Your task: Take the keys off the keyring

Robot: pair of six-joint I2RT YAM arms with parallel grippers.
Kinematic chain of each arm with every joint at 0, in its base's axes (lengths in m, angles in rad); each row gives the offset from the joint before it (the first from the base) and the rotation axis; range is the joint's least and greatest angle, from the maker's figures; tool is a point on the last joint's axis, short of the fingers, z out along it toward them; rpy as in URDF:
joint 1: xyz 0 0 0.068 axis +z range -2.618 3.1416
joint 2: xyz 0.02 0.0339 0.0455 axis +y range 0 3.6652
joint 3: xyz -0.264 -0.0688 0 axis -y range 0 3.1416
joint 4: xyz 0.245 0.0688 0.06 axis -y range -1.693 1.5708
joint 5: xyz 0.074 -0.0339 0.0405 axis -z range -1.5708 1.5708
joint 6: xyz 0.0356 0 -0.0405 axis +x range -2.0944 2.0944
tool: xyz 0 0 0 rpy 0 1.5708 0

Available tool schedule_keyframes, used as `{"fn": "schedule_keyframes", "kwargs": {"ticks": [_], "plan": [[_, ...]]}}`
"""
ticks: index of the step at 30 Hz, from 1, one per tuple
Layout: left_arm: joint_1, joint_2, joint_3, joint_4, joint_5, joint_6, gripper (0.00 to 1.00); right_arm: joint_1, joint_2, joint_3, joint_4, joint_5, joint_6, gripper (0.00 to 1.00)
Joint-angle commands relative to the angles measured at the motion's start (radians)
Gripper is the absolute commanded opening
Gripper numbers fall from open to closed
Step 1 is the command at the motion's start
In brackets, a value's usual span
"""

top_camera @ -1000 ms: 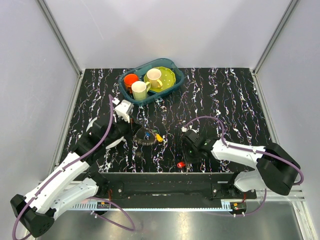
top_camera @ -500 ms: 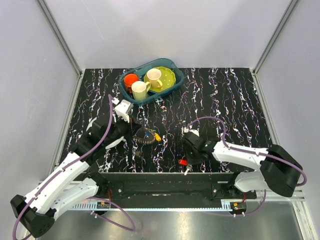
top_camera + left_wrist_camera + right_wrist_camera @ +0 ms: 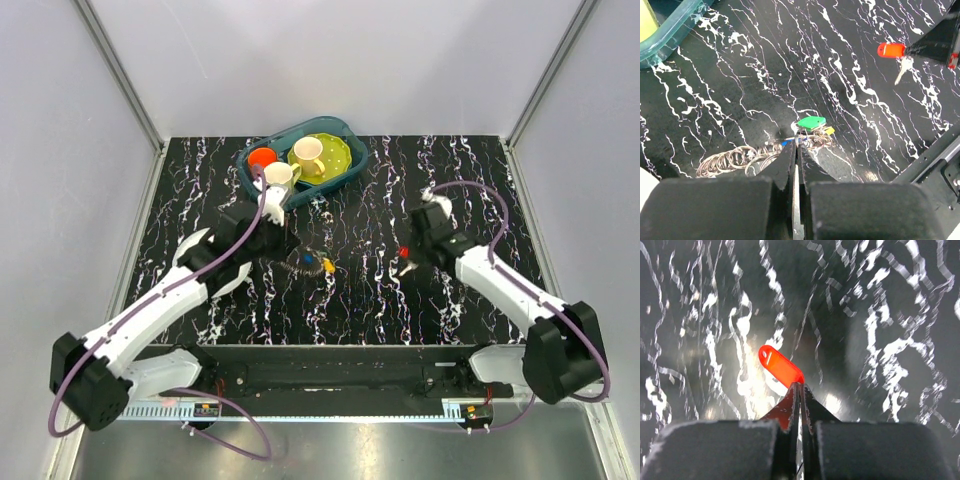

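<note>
**A:** Where do we find the keyring?

**B:** We see the keyring (image 3: 303, 264) on the black marbled table (image 3: 450, 190), left of the middle and a little nearer to us than the teal tray (image 3: 340, 182). From the left wrist we make out a green key (image 3: 811, 122), a yellow key (image 3: 829, 130) and a blue key (image 3: 785, 143) bunched on it. A string of small bare rings (image 3: 732, 159) trails off to one side.

**A:** And the left gripper?

**B:** The left gripper (image 3: 796, 146) has its fingers pressed together. We see their tips pinching the keyring right beside the blue key, with the green key just beyond.

**A:** What do we say of the right gripper?

**B:** The right gripper (image 3: 799, 389) is well apart from the bunch, over the right half of the table. Its jaws are closed on one end of the red key (image 3: 780, 366), and the red head juts out past the tips. From the left wrist we see the metal blade hanging below the head. We cannot tell whether it touches the table.

**A:** What do we see in the tray?

**B:** A cream mug (image 3: 308, 152) on a yellow-green plate (image 3: 338, 160), a second cream mug (image 3: 280, 176) and an orange cup (image 3: 262, 157).
</note>
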Motion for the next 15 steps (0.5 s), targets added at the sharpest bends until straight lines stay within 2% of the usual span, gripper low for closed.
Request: {"fn": "schedule_keyframes", "kwargs": {"ticks": [1, 4, 13, 15], "plan": [[0.003, 0.062, 0.068, 0.162, -0.021, -0.048, 0.00, -0.200, 0.102, 0.050, 0.123, -0.060, -0.163, 0.00], [0.003, 0.139, 0.077, 0.207, -0.051, -0.054, 0.00, -0.319, 0.200, 0.094, 0.145, -0.123, -0.162, 0.00], [0.003, 0.386, 0.180, 0.264, -0.171, -0.008, 0.00, -0.471, 0.402, 0.208, 0.183, -0.101, -0.130, 0.01], [0.003, 0.430, 0.198, 0.270, -0.180, -0.008, 0.00, -0.511, 0.429, 0.223, 0.179, -0.119, -0.122, 0.09]]}}
